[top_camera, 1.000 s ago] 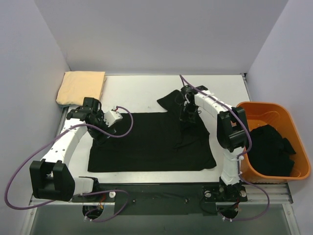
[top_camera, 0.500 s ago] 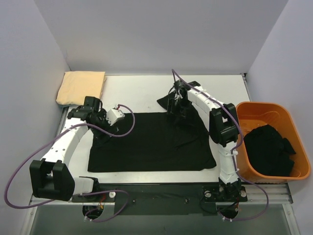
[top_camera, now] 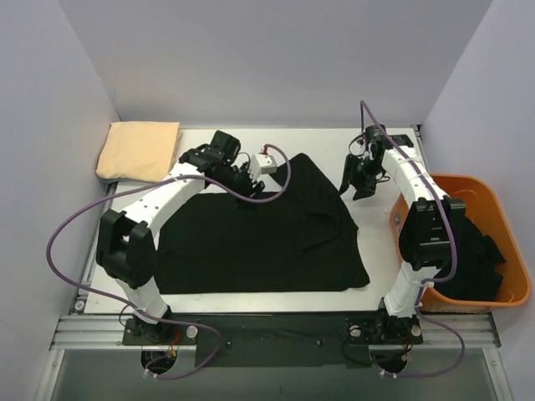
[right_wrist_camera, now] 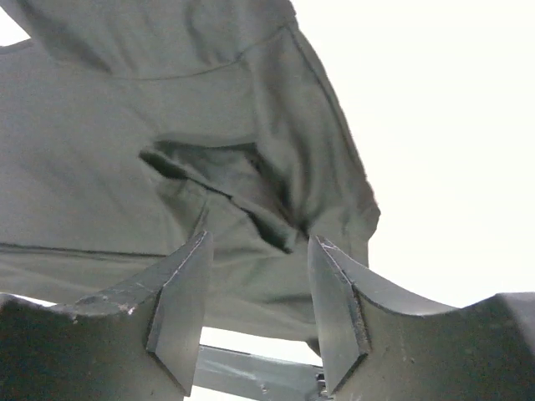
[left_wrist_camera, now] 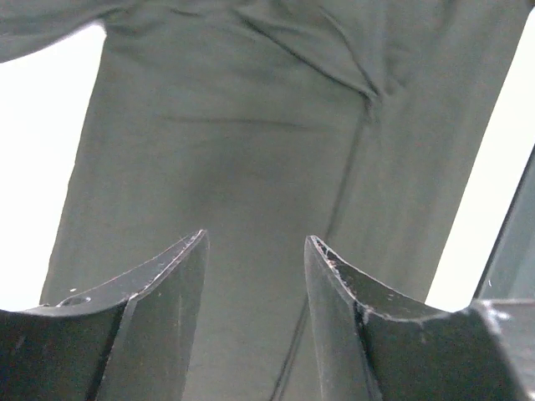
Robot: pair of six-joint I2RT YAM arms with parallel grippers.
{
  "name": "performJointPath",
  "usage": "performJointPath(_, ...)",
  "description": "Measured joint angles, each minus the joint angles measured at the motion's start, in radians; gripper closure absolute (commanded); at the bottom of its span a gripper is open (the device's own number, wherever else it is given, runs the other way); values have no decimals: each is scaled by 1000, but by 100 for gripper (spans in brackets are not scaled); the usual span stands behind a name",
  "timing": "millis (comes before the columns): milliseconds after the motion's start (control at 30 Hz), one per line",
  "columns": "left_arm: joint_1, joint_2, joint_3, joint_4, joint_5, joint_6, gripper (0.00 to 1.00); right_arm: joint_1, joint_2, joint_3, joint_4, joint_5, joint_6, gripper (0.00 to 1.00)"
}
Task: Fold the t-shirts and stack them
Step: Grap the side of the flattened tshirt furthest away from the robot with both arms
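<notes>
Black t-shirt (top_camera: 259,238) spread at bench (top_camera: 326,142) centre. Left gripper (top_camera: 248,177) over its 12 o'clock edge, right gripper (top_camera: 359,180) at 2 o'clock; both parted, empty. Best pinch both far corners level, then fold.

White counter (top_camera: 242,150) enclosed by plain walls (top_camera: 276,58)
Pale grey-lavender panels stood behind, left and right of the counter; an aluminium rail (top_camera: 468,332) ran along its near edge, evenly lit.

White-shelled arms (top_camera: 159,196) with black joints, looping purple cables (top_camera: 48,246), dark grey wedge-shaped fingers (left_wrist_camera: 163,292) with scuffed edges.
</notes>
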Motion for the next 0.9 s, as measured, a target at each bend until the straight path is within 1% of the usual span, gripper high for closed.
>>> performJointPath(67,30,35,29,54,-16,-79,39,-10,18,5,-6,19,-28,53)
performJointPath(133,73,61,48,84,-60,-138,39,-5,76,69,-32,22,-56,52)
performJointPath(200,136,87,66,105,-116,-196,39,-2,169,198,-43,22,-75,52)
performJointPath(300,264,122,71,128,-195,-270,36,4,344,463,-19,21,-88,49)
performJointPath(400,393,137,45,164,-251,-312,33,6,507,700,19,11,-83,44)
performJointPath(433,433,138,35,172,-270,-320,33,6,555,756,44,5,-79,42)
performJointPath(467,470,140,29,176,-288,-326,33,6,592,786,75,-3,-70,41)
performJointPath(533,522,148,26,182,-314,-329,33,6,643,794,133,-21,-37,41)
performJointPath(600,552,156,26,188,-324,-328,33,6,693,797,180,-39,26,41)
performJointPath(733,587,171,25,187,-330,-322,33,15,814,859,265,-76,156,40)
performJointPath(800,598,173,25,187,-330,-310,33,23,846,914,318,-79,208,41)
performJointPath(900,602,173,22,186,-330,-294,33,46,876,927,372,-96,274,44)
